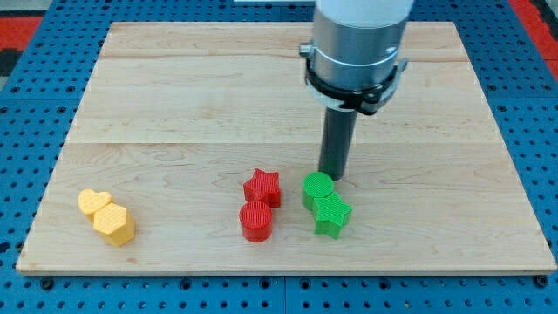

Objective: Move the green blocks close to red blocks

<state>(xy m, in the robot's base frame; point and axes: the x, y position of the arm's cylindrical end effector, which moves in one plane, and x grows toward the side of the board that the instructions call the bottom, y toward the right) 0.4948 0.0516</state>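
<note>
Now | my tip [334, 178] sat touching or just behind the green round block [317, 187], on its top-right side; no fingers here, only a bare rod | green star block [332, 215] touched it below | red star block [261, 187] and red round block [255, 220] lay just left, toward the board's [174, 105] bottom edge | I judged a leftward push was needed.

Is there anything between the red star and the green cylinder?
No. In the camera view only bare board separates the red star from the green cylinder; my tip sits just behind the cylinder.
</note>
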